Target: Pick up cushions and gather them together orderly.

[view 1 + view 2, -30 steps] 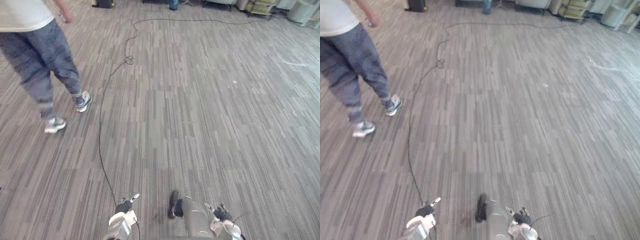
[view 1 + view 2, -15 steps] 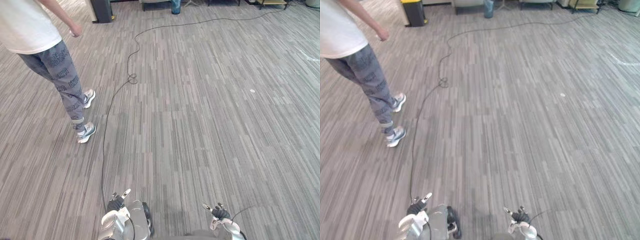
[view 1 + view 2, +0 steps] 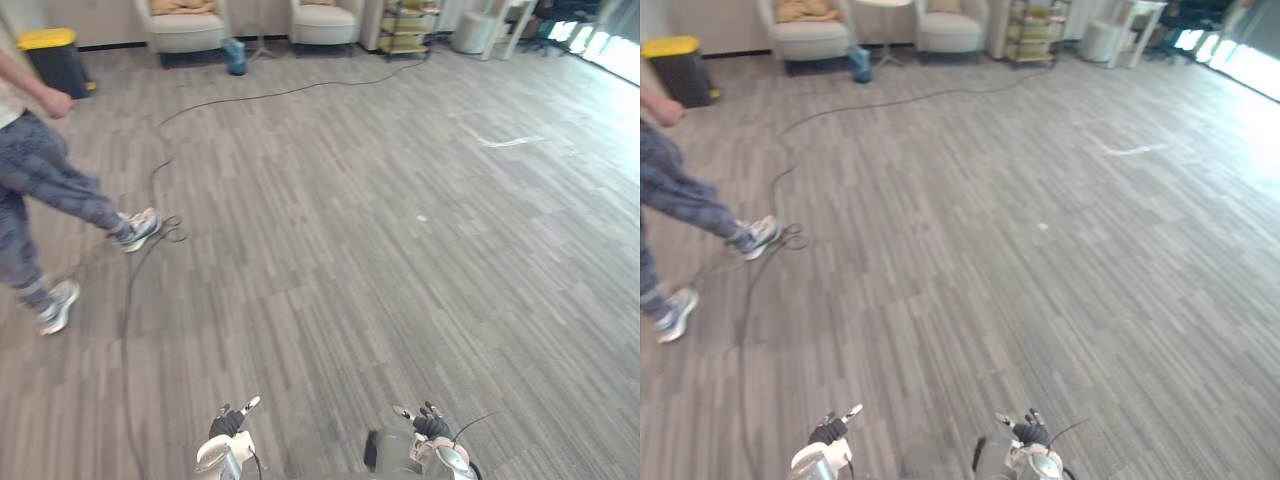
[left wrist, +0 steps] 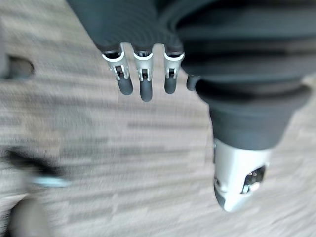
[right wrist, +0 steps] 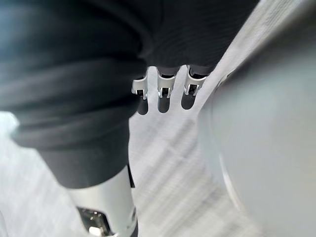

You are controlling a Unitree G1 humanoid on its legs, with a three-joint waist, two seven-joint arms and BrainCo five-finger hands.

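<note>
- The left robot hand hangs low at the near edge of the floor. Its fingers are straight and loose, and it holds nothing.
- The right robot hand hangs beside it in the same way, fingers straight and empty.
- Two tan cushions can be made out. One lies on the seat of the left armchair at the far edge of the floor, well apart from both hands.
- The right armchair also carries one. The count is two cushions and two armchairs.
- By its look the left cushion should be light, soft and yielding, and not fragile. It would likely sag if pinched at one corner.
- A better hold would be on opposite sides, one hand to each, or fingers under it with the thumb on top.
- One person walks along the left edge of the floor, well in front of one black bin with a yellow lid in the far left corner.
</note>
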